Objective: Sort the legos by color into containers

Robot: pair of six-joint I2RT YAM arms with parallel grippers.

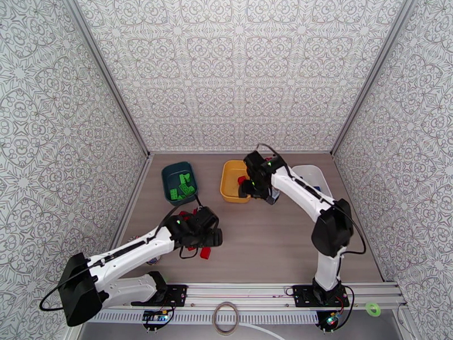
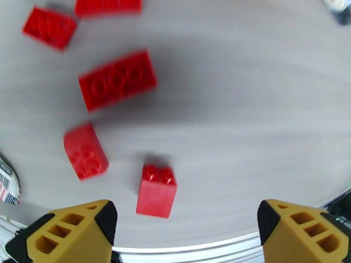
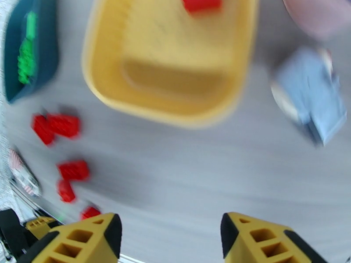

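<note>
Top external view, panel A.

**Student:** How many containers are there, and where do they stand?

**Tutor:** Three, in a row at the far part of the table [image 1: 272,245]: a dark teal tub [image 1: 170,175] on the left, a yellow tub [image 1: 229,185] in the middle and a white tub [image 1: 317,174] on the right, partly behind the right arm. The green legos [image 1: 182,187] lie heaped in the dark teal tub, too close together to count. The right wrist view shows one red brick [image 3: 201,2] inside the yellow tub.

**Student:** And the loose pieces?

**Tutor:** The left wrist view shows five red legos [image 2: 117,79] scattered on the table, two at the top left touching each other. They are glossy, studded blocks. The longest lies flat, and a short square one [image 2: 157,190] sits nearest the left gripper [image 2: 186,220].

**Student:** How do the grippers stand?

**Tutor:** The left gripper is spread wide and carries nothing. The right gripper [image 3: 171,233] is over the table just beside the yellow tub, with its jaws apart and empty.
</note>
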